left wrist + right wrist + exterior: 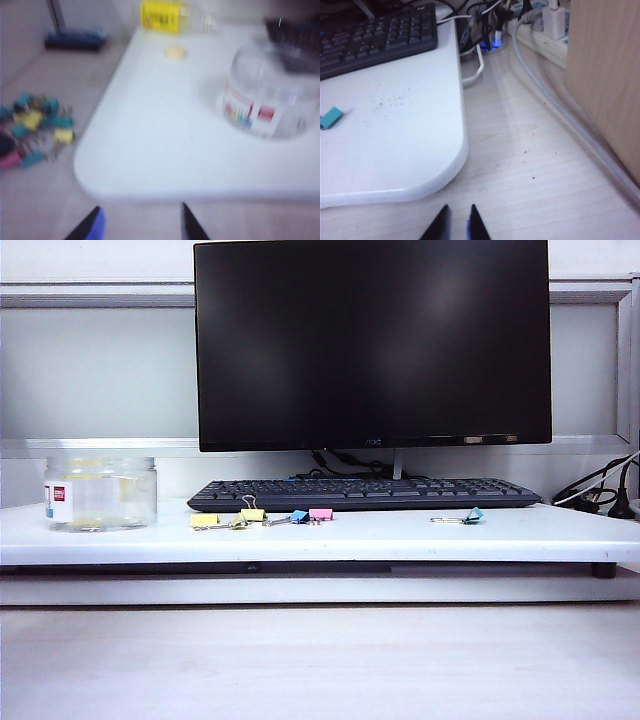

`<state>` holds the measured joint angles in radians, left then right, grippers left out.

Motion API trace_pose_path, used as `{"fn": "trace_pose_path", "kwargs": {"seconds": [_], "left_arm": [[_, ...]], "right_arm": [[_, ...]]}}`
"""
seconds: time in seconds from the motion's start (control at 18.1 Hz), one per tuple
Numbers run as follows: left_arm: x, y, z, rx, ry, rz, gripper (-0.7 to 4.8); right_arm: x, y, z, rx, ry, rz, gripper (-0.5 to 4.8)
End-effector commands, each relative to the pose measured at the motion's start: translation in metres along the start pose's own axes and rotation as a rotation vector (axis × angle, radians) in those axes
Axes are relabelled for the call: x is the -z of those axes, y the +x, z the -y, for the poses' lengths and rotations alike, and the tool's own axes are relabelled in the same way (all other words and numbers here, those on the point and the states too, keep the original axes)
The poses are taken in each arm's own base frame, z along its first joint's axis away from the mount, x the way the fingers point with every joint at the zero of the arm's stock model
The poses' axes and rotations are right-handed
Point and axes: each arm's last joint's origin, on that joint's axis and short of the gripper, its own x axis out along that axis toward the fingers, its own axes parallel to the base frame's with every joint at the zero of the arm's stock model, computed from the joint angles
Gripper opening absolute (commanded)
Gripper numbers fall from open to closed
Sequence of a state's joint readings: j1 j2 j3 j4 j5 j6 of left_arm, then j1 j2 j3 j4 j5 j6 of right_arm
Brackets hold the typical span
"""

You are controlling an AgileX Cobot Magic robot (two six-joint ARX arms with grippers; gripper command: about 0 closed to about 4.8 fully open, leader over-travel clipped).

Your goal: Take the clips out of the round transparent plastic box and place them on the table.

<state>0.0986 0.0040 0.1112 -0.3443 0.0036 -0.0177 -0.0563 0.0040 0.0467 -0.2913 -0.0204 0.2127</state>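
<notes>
Left pincer (141, 225) apart, right pincer (457, 225) together

Neither arm shows in the exterior view. The left gripper (140, 224) hangs low at the near left, its dark jaws parted with nothing between them. The right gripper (456, 224) sits low at the near right, jaws drawn almost together and holding nothing.

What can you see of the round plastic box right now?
The round transparent plastic box is a short, wide clear jar standing upright at the left end of the table, lid off as far as shows. A white label with a red logo faces left. Something pale yellow shows inside. Neither gripper touches it.
</notes>
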Motion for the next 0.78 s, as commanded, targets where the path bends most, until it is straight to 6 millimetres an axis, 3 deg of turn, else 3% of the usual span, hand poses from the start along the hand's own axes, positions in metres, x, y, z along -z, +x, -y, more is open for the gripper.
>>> {"fn": "trace_pose_path", "kwargs": {"seconds": [0.06,0.78], "left_arm": [[0.007,0.0025,0.0009,0.034,-0.01,-0.027,2.04],[0.013,0.0045,0.0045,0.159,0.001,-0.051,2.04]], "right_arm": [[0.0008,-0.0005,-0.0002,-0.007,-0.002,-0.015,0.53],[0.002,0.0004,0.0002,0.001,-0.065,-0.034,0.49]]}}
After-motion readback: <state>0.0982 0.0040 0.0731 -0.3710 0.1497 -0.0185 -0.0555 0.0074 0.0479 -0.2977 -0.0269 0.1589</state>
